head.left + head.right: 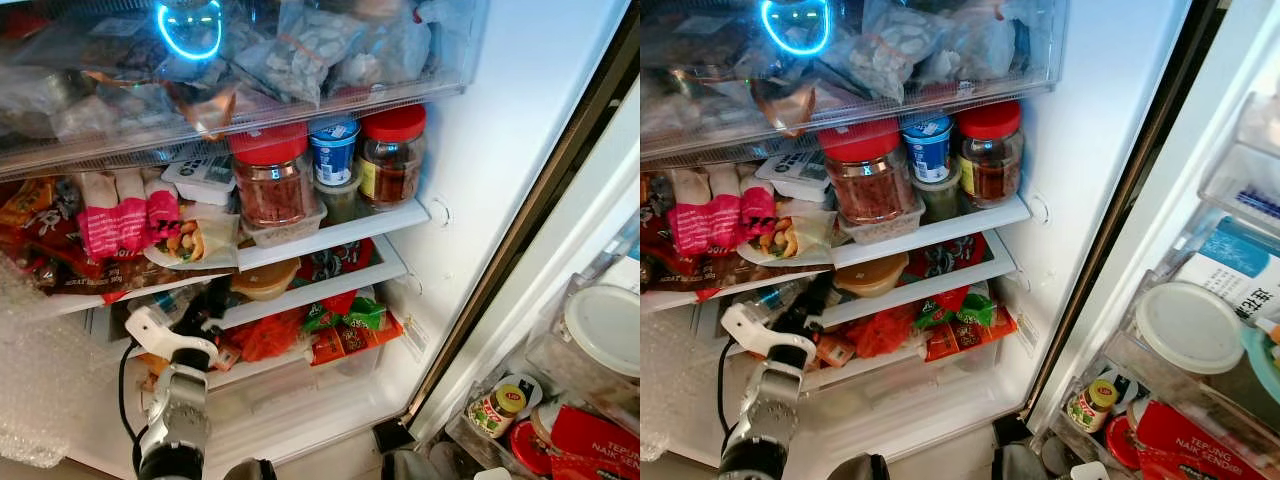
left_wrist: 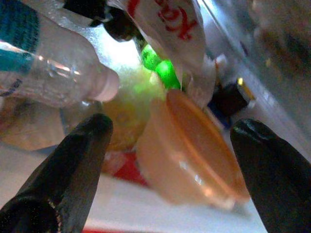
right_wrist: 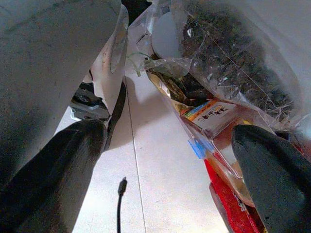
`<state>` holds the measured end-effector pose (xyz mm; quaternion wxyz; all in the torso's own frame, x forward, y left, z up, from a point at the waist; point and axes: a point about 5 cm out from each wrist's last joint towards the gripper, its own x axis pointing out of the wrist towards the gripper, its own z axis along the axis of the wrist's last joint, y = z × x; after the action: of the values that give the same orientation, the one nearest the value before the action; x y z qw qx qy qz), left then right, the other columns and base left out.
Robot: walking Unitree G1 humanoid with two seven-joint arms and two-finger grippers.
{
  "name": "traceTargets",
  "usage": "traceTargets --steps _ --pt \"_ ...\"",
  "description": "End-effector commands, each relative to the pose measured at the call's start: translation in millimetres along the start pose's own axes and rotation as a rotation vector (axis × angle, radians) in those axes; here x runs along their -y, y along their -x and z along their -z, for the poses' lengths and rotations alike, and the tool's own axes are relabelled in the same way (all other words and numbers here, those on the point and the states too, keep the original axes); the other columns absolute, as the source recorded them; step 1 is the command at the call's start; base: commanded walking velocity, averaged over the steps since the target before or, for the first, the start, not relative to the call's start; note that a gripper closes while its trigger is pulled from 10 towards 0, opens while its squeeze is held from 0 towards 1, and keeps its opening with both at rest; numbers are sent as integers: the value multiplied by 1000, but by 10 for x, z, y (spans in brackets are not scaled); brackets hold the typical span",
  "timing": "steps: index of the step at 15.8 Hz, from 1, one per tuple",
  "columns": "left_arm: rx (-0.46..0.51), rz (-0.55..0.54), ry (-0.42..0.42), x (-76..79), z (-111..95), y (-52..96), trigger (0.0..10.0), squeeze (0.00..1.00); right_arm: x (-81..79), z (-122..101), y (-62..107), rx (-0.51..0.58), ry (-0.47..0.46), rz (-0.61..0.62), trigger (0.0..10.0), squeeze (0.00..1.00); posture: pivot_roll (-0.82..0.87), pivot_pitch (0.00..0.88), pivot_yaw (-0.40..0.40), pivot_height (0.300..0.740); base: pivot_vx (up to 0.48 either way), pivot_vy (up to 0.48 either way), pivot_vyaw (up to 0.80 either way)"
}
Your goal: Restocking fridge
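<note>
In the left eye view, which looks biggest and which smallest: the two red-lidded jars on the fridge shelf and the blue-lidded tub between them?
Largest to smallest as they look:
1. left red-lidded jar, widest and nearest the front
2. right red-lidded jar, slightly smaller, though it stands further back, so that is unsure
3. blue-lidded tub, plainly the smallest

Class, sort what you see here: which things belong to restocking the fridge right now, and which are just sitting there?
In the job:
- left pincer, open, reaching into the lower shelf
- orange tub beyond its fingers
- clear bottle beside it
- right pincer, moving

Just there:
- red-lidded jars
- blue-lidded cup
- pink packets
- door-rack items
</note>
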<state>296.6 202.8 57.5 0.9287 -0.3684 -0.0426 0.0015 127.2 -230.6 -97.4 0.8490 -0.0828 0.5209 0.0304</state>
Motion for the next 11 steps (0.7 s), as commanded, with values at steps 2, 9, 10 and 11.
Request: traceTargets --steps 2,9,10,11 --pt "-16 0 -100 12 9 112 10000 0 -41 -34 -12 13 -14 -8 10000 0 -202 0 36 640 0 0 0" --pt "-31 -14 -697 6 -68 211 10000 0 -46 -41 -15 13 -17 -7 10000 0 -185 0 39 640 0 0 0" --pt "-39 -12 -739 25 -67 208 10000 0 -49 -44 -16 15 -26 -4 10000 0 -189 0 44 640 -244 0 0" --pt "-54 8 -771 45 -40 219 10000 0 -53 -45 -16 16 -28 -3 10000 0 -190 0 44 640 -251 0 0"
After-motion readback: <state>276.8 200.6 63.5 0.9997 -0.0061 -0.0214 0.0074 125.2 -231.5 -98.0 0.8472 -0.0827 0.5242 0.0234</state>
